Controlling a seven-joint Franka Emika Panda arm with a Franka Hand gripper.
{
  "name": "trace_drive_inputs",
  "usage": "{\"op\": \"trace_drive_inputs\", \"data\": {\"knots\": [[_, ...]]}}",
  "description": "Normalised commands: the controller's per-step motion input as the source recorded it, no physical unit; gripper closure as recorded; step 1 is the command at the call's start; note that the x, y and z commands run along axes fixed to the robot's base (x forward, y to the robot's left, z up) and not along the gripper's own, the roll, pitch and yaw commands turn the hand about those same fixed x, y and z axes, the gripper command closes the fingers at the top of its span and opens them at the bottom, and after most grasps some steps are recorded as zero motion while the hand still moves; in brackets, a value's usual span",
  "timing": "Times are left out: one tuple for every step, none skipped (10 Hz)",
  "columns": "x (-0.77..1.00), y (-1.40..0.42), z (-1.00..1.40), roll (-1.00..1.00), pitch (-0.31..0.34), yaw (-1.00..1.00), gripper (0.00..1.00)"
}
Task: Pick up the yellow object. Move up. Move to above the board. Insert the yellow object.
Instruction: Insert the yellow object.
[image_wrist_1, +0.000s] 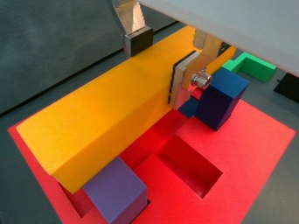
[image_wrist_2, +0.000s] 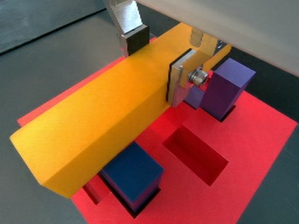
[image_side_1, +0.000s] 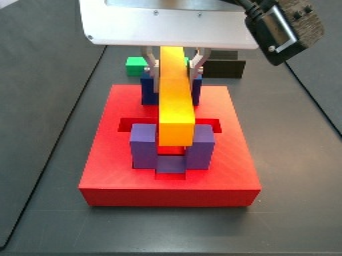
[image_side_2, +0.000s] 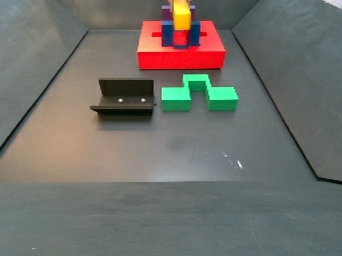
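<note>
The yellow object (image_wrist_1: 105, 114) is a long yellow-orange bar, also seen in a wrist view (image_wrist_2: 100, 122) and in a side view (image_side_1: 174, 105). My gripper (image_wrist_1: 162, 61) is shut on its middle, with a dark pad against each long side. It shows the same way in a wrist view (image_wrist_2: 160, 59) and in a side view (image_side_1: 177, 62). The bar is held level over the red board (image_side_1: 107, 170). Its ends are over the gaps between the purple blocks (image_side_1: 144, 145) and between the blue blocks (image_wrist_1: 222, 96). It does not touch the slot floor. In a side view the board (image_side_2: 154, 55) lies at the far end.
An open recessed slot (image_wrist_1: 193, 166) lies in the board beside the bar. A green block (image_side_2: 198, 95) and the dark fixture (image_side_2: 124, 98) sit on the grey floor in front of the board. A black block (image_side_1: 227, 69) lies behind the board.
</note>
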Motion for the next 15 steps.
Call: {"op": "trace_drive_inputs", "data": {"knots": [[-0.13,-0.05,0.0,0.0,0.0,0.0,1.0],[0.0,-0.07,-0.01,0.03,0.0,0.0,1.0],[0.06,-0.05,-0.07,0.04,0.0,0.08,1.0],[0.11,-0.07,-0.09,0.04,0.0,0.08,1.0],[0.16,-0.12,-0.12,0.09,0.0,0.1,1.0],[0.25,-0.16,-0.23,0.12,0.0,0.11,1.0],[0.22,-0.15,-0.23,0.11,0.0,0.1,1.0],[0.15,-0.11,-0.26,0.1,0.0,0.09,1.0],[0.09,0.0,-0.33,0.14,0.0,0.1,1.0],[0.0,0.03,-0.27,0.15,0.0,0.07,1.0],[0.0,0.13,-0.22,0.14,0.0,0.01,1.0],[0.0,0.07,-0.23,0.12,0.0,0.01,1.0],[0.0,0.0,-0.23,0.06,0.0,0.02,1.0],[0.0,-0.02,-0.29,0.01,-0.026,0.03,1.0],[0.0,-0.06,-0.35,0.0,-0.057,0.05,1.0]]}}
